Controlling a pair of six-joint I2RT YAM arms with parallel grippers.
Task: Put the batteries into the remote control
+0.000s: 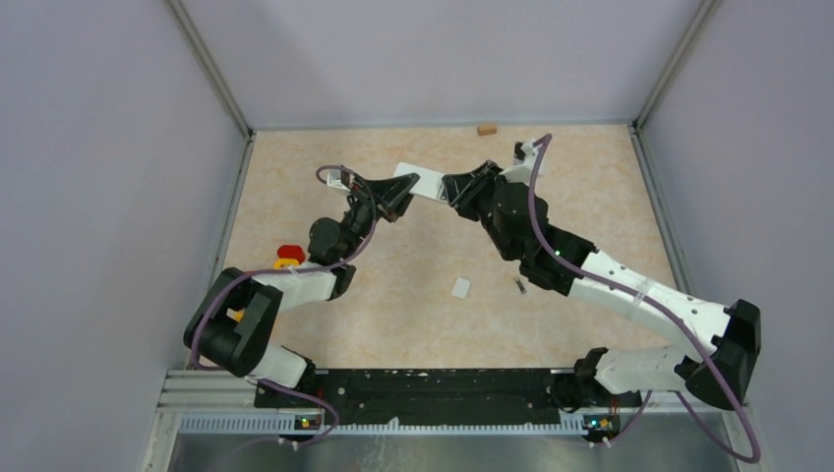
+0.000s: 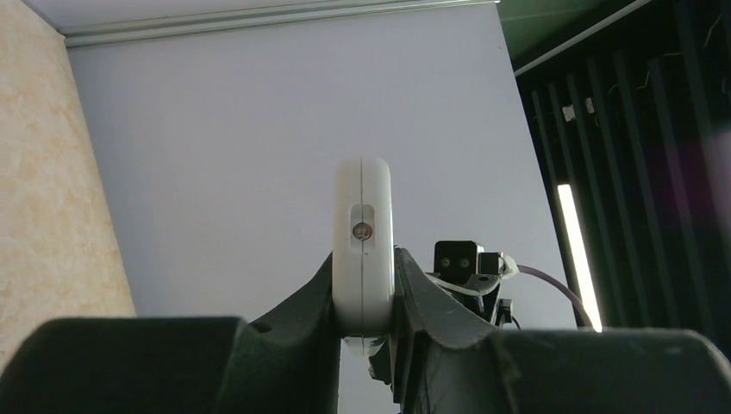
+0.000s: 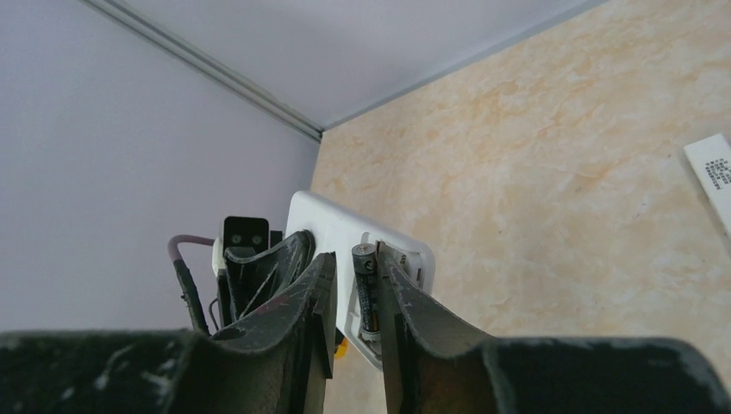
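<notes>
Low in the middle of the top view, a loose battery (image 1: pixel 518 285) lies on the desk (image 1: pixel 590 177) beside the right arm, with a small white flat piece (image 1: pixel 460 287) just to its left. A red and yellow object (image 1: pixel 288 258) sits at centre left, partly hidden by the left arm. Further up the frame, the left hand (image 2: pixel 364 293) is clamped on the white remote (image 2: pixel 364 241), holding it roughly flat off the desk. The right hand (image 3: pixel 356 259) meets it from the right, fingers (image 3: pixel 405 302) slightly parted on either side of a second battery (image 3: pixel 365 289) lying in the remote's open compartment, a strip of white showing beside it. A small wooden block (image 1: pixel 486 129) rests at the top edge by the wall
</notes>
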